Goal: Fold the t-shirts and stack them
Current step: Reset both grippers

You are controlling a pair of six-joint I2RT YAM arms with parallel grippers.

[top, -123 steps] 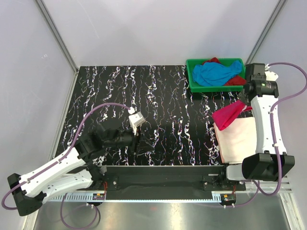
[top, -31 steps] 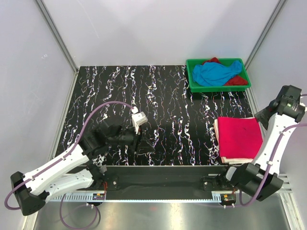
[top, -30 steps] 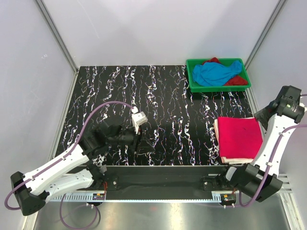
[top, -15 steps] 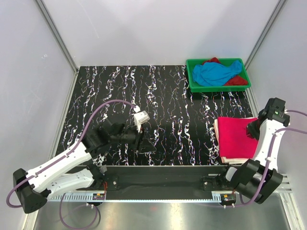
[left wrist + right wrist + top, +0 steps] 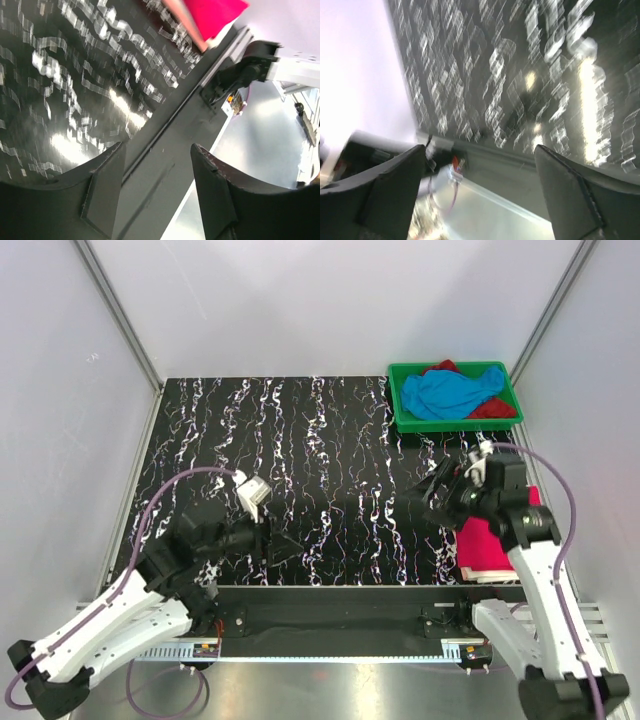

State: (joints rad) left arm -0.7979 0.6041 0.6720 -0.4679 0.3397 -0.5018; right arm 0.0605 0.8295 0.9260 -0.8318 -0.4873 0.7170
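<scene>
A folded hot pink t-shirt point(image 5: 487, 541) lies at the table's near right, partly hidden under my right arm. In the left wrist view its corner point(image 5: 216, 12) shows with a pale layer point(image 5: 181, 20) under it. The sky blue t-shirt point(image 5: 450, 392) and the dark red one point(image 5: 494, 408) lie crumpled in the green tray point(image 5: 455, 426). My right gripper point(image 5: 433, 491) hovers left of the pink shirt, and its blurred wrist view shows the jaws point(image 5: 480, 148) wide open and empty. My left gripper point(image 5: 277, 543) hangs over the near left, open and empty point(image 5: 157, 149).
The tray stands at the back right corner. A black rail point(image 5: 165, 165) runs along the table's near edge under my left gripper. Grey walls and metal posts enclose the black marbled table point(image 5: 330, 440).
My right arm has swung from the far right across the pink shirt toward the table's middle, and its jaws have spread wide. My left arm has drawn back left and opened wider.
</scene>
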